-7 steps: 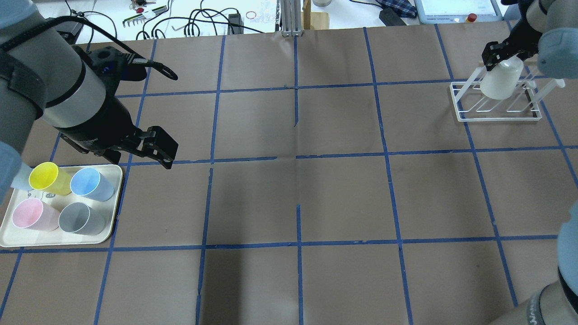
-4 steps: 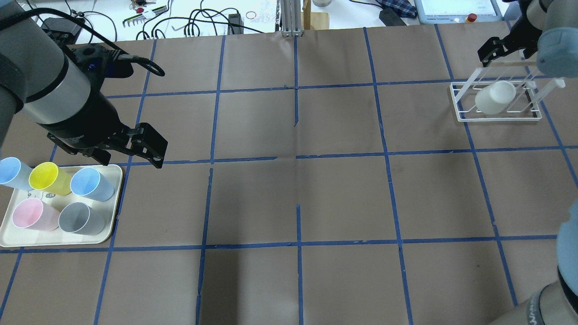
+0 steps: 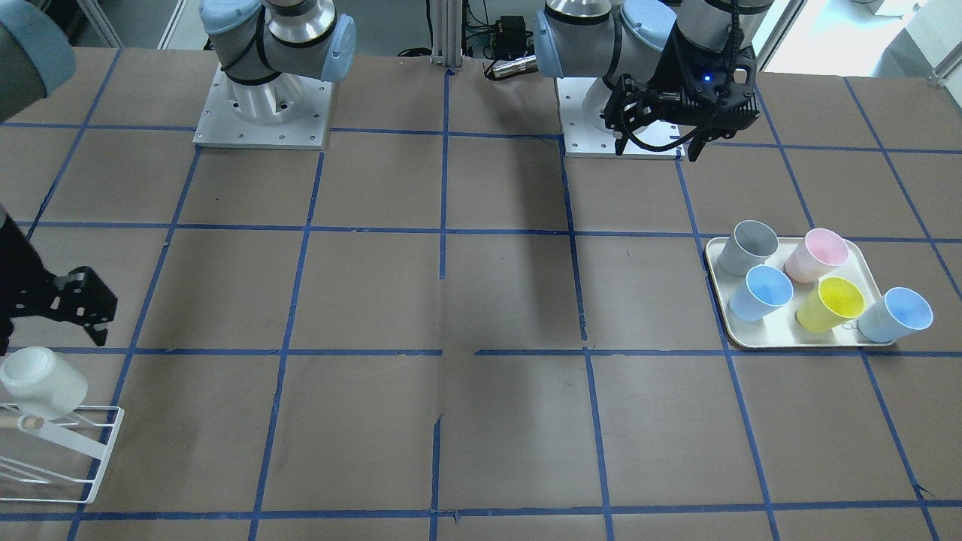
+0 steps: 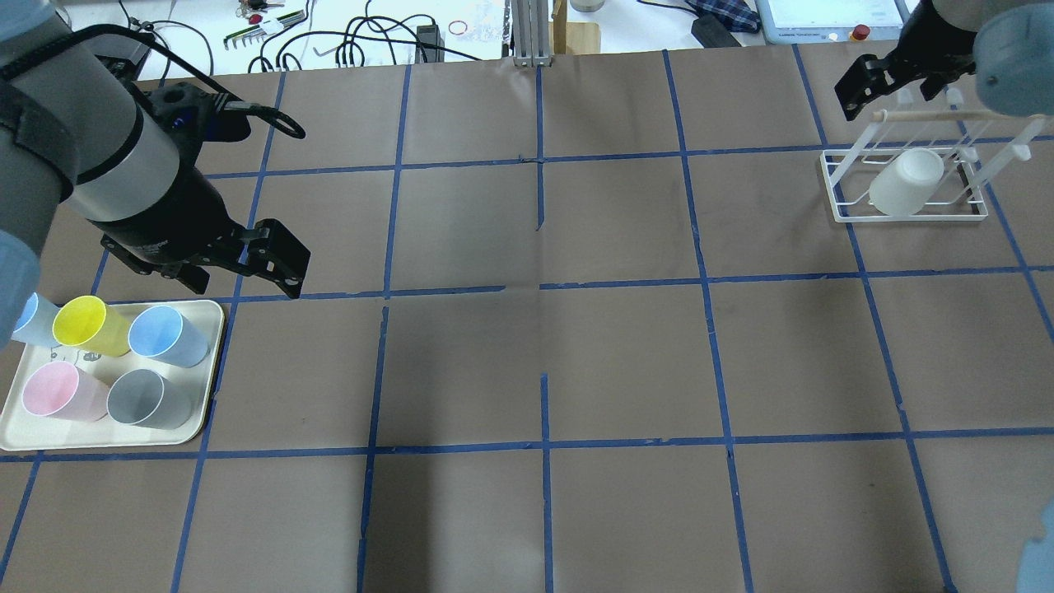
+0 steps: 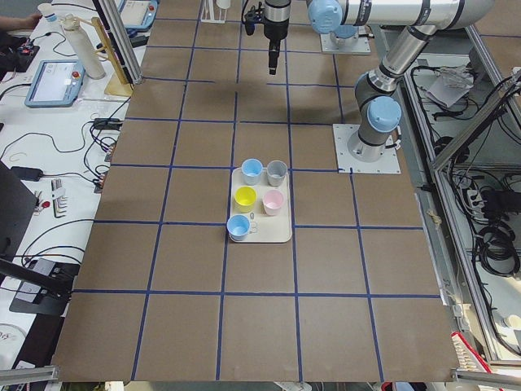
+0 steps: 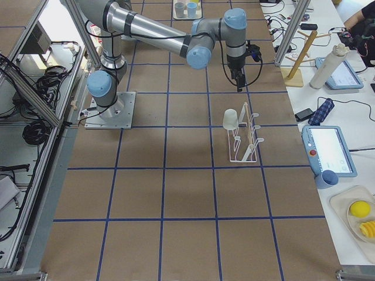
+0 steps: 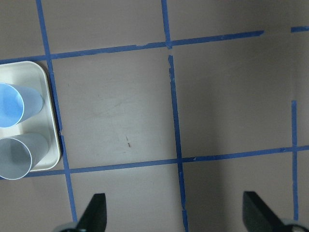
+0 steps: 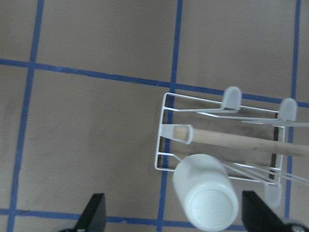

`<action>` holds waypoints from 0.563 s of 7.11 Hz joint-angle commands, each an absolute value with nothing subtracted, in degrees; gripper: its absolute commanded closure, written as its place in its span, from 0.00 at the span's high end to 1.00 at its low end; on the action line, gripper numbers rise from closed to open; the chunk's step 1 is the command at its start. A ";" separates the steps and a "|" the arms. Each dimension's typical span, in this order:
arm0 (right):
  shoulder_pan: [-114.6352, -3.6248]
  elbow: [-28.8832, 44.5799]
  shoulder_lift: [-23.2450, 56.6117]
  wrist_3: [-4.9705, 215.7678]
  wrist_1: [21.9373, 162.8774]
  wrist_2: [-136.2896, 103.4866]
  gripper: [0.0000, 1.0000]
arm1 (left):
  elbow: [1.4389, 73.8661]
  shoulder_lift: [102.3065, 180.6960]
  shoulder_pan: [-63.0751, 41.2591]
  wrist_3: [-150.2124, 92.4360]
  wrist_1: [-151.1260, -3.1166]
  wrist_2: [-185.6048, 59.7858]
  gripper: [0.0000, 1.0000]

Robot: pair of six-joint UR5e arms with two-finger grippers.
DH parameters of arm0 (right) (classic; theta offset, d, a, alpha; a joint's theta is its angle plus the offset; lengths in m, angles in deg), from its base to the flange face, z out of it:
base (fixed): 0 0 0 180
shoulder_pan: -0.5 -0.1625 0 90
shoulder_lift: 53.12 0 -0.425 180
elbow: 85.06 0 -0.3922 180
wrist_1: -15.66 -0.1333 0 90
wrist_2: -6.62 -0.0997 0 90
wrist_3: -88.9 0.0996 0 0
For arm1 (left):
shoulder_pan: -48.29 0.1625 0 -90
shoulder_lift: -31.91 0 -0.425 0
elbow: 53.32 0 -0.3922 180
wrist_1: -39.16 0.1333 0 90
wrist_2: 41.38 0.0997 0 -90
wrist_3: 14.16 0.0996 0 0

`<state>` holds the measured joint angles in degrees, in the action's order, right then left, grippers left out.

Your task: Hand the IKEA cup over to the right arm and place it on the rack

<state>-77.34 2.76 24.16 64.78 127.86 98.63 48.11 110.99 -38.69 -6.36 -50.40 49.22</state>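
The cream-white IKEA cup [image 4: 906,181] rests upside down and tilted on the prongs of the white wire rack [image 4: 840,210] at the far right. It also shows in the front view [image 3: 41,387] and right wrist view [image 8: 207,198], beside the rack's wooden dowel [image 8: 231,140]. My right gripper [image 4: 893,86] is open and empty, above and just beyond the rack, clear of the cup. My left gripper [image 4: 239,276] is open and empty, above the table just beyond the tray; its fingers [image 7: 94,212] stand wide apart.
A cream tray [image 4: 210,362] at the near left holds yellow [image 4: 82,324], pink [image 4: 53,391], grey [image 4: 148,399] and two blue cups [image 4: 169,336]. Cables and tools [image 4: 272,29] and a tablet [image 4: 832,16] lie past the table's far edge.
My right gripper has let go of the cup, which has dropped onto the rack, and has moved up and away from it. My left arm has shifted slightly.
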 commanded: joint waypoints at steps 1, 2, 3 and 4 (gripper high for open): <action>-86.82 -1.28 26.24 71.46 116.17 98.56 1.00 | 46.62 113.99 -38.64 -6.78 -48.83 49.24 1.00; -90.60 -2.17 27.46 77.76 113.51 98.55 1.00 | 45.74 114.52 -38.64 -6.86 -48.73 48.63 1.00; -94.47 -2.18 29.30 81.39 110.18 98.55 1.00 | 45.47 114.87 -38.64 -6.86 -48.73 48.62 1.00; -95.73 -2.18 30.88 82.91 105.53 98.38 1.00 | 45.47 115.14 -38.64 -6.86 -48.73 48.71 1.00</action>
<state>-92.86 -1.97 28.91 79.66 110.73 98.51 45.68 114.69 -38.64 -6.85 -48.80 48.72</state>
